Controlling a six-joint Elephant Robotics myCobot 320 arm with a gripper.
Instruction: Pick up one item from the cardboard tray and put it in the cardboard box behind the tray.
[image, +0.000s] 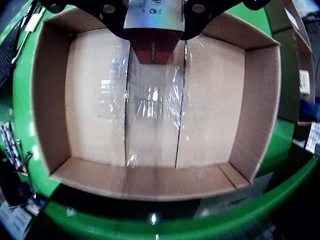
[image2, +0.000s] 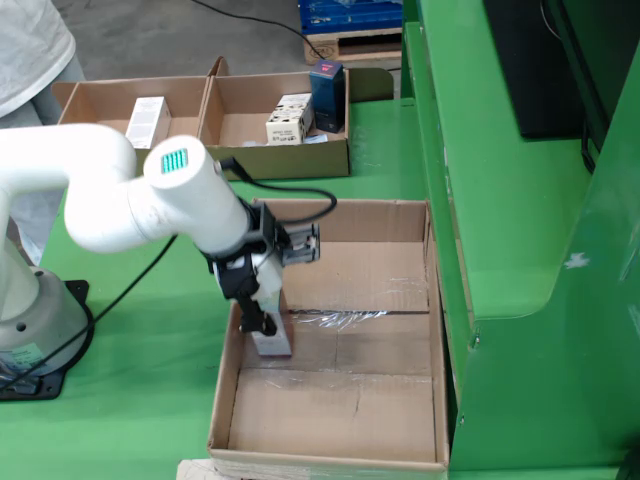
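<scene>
I'm hanging over the big cardboard box (image2: 340, 350), and my fingers (image: 152, 45) are clamped on a small carton (image: 155, 47), red-brown at its lower end and silvery-white above, with print I can't read. In the wrist view it sits right between my black fingers, at the top of the frame; in the fixed view the same carton (image2: 268, 335) hangs low inside the box near its left wall, and whether it touches the floor I can't tell.

It looks like a light, stiff retail pack: flat sides, square edges, glossy enough to slip, so squeezing across two opposite faces seems right.

Below me the box floor is bare cardboard flaps with shiny clear tape (image: 152, 100) along the seams. The cardboard tray (image2: 205, 125) stands well apart on the green desk (image2: 150, 340), still holding other small packs.
</scene>
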